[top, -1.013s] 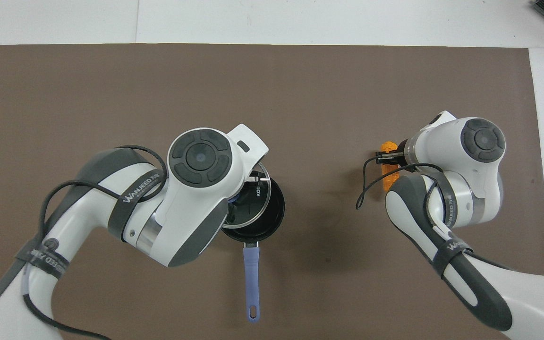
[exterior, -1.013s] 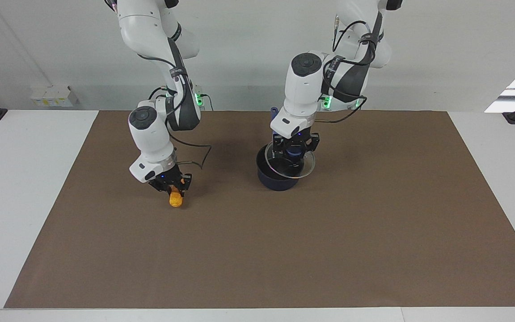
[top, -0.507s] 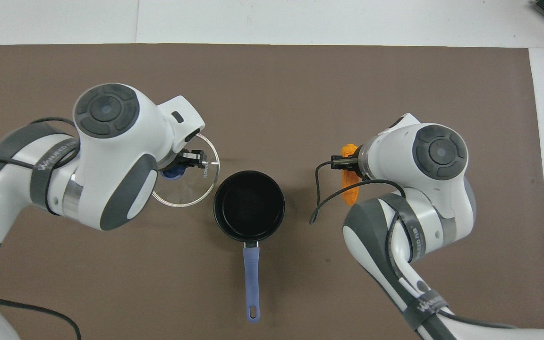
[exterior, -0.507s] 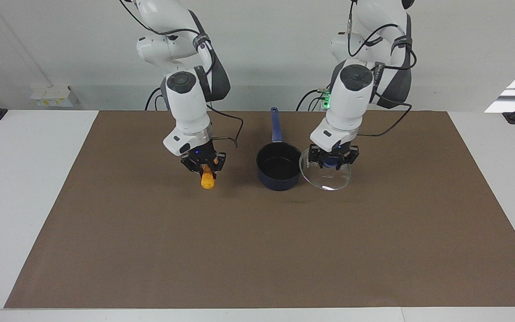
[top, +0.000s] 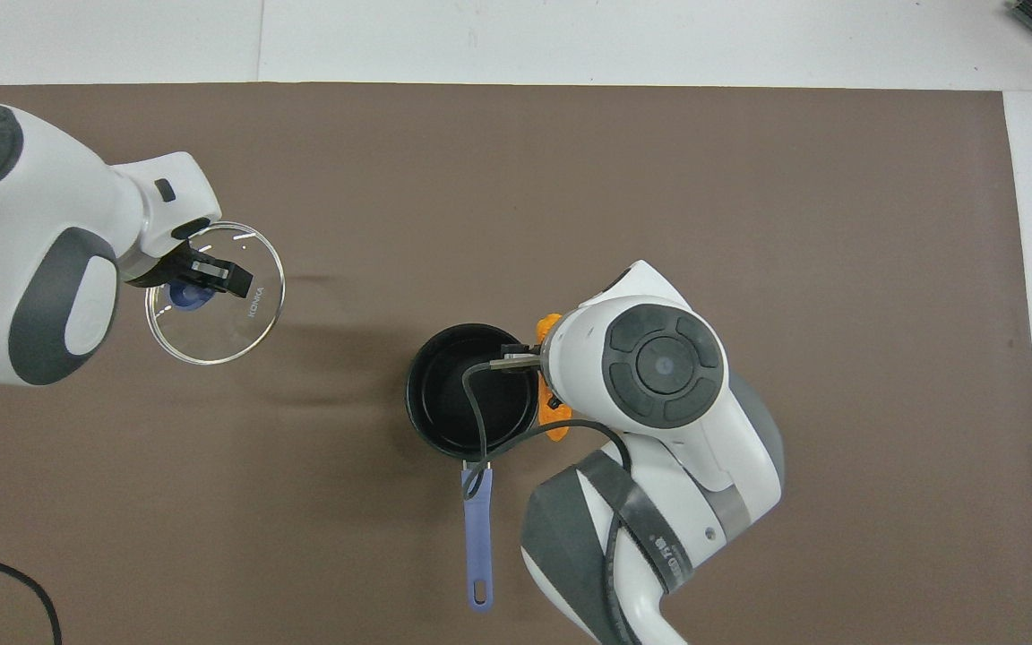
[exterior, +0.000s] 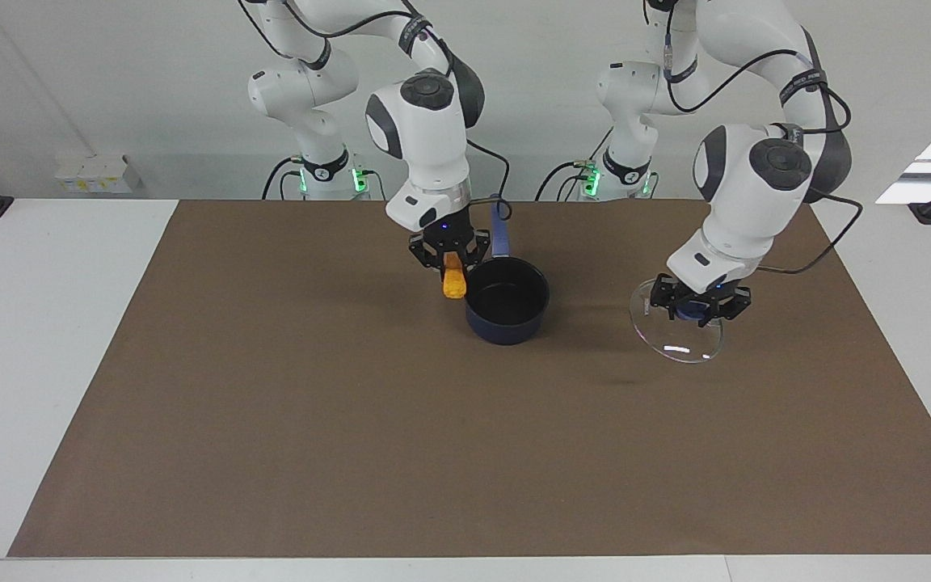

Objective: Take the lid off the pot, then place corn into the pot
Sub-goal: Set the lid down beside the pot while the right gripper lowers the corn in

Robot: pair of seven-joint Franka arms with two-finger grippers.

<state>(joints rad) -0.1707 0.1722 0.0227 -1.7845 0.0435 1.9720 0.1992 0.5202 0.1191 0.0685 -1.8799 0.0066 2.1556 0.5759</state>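
Facing view, brown mat [exterior: 465,453], white wall [exterior: 110,81]

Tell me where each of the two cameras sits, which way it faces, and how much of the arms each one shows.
Facing view: high across the table, looking at the robots; both arms show from their bases down, right gripper holding the corn beside the pot, left gripper holding the lid.
Overhead view: above the robots' end, looking steeply down; only the forearms and wrists show, over the pot and the lid.
Shared: pot, lid, corn, both grippers and the brown mat, half a turn apart.
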